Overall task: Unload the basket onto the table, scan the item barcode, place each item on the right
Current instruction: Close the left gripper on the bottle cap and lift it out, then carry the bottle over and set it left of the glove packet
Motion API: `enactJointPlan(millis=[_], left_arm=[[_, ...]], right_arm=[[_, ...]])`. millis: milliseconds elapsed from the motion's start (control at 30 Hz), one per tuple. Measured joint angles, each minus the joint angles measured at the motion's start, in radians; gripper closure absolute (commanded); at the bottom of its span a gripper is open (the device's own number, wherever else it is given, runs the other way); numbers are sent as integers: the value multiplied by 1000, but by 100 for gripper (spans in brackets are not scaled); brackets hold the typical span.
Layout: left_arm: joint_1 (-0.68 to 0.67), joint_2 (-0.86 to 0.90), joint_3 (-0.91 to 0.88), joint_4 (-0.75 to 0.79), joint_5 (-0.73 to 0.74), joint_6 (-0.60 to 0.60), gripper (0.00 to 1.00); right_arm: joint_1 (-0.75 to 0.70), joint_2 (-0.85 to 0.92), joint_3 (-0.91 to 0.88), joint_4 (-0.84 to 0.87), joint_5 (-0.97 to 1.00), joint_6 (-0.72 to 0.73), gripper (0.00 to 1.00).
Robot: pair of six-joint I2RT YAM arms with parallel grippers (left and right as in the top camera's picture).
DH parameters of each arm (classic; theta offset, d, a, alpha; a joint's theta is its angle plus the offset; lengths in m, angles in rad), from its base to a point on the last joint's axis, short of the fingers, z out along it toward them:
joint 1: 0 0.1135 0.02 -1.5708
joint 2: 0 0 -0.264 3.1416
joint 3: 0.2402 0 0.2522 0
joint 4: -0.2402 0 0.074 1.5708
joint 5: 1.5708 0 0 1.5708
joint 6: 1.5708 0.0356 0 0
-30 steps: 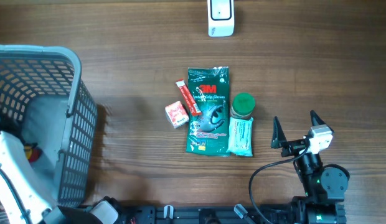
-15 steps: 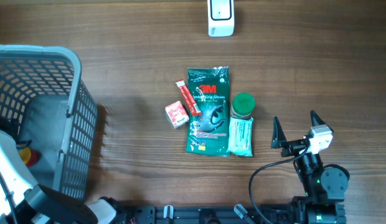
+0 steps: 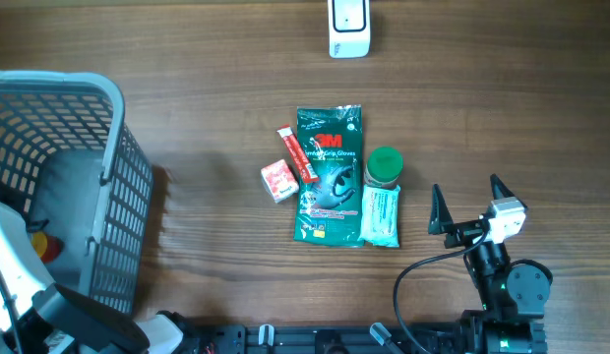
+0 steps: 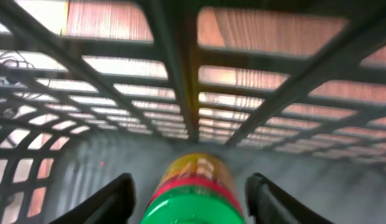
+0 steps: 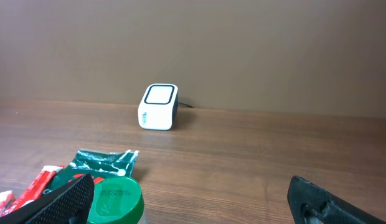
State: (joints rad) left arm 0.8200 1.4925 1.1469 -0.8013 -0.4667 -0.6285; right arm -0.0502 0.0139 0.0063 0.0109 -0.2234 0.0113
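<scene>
1. While the right gripper (image 3: pixel 466 189) idles near the front edge of the wooden table (image 3: pixel 207 118), jaws spread wide and empty, the work is at the left end. The left arm (image 3: pixel 10 270) reaches down into the grey mesh basket (image 3: pixel 138 216).
2. Step in hand, as I judge it: picking the item out of the basket. The left gripper (image 4: pixel 190 180) straddles a bottle (image 4: pixel 193 202) with a green cap and a red and yellow body. One finger stands on each side with a sliver of gap, so apart and not clamped, as far as the wrist view shows.
3. Mid-table, well apart from the basket, lies a cluster: green glove pack (image 3: pixel 330 177), teal wipes pack (image 3: pixel 381 216), green-lidded jar (image 3: pixel 385 165), red stick sachet (image 3: pixel 299 155), small red box (image 3: pixel 278 181).
4. The white scanner (image 3: pixel 348 28) sits at the far edge, beyond the cluster.
5. Next move calls for a firm squeeze on the bottle, a lift clear of the basket wall, then a carry to the scanner with the barcode turned to its window.
6. Hard to make out: the wrist view is blurred and cuts off part of the bottle's cap. No barcode shows. From overhead only a red and yellow scrap, probably the bottle, peeks out beside the arm.
</scene>
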Motion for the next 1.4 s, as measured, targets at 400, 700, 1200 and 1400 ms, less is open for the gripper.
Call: enactJointPlan(millis=[400, 700, 1200, 1400], left_arm=[[0, -158, -14, -9, 86, 19, 57], [0, -471, 11, 21, 350, 21, 56], [-46, -770, 38, 223, 1144, -111, 56], [-286, -768, 39, 71, 1195, -98, 56]], right_arm=[[0, 0, 0, 0, 0, 0, 0], [0, 0, 0, 0, 0, 0, 0], [0, 0, 0, 0, 0, 0, 0], [0, 0, 0, 1, 0, 0, 0]])
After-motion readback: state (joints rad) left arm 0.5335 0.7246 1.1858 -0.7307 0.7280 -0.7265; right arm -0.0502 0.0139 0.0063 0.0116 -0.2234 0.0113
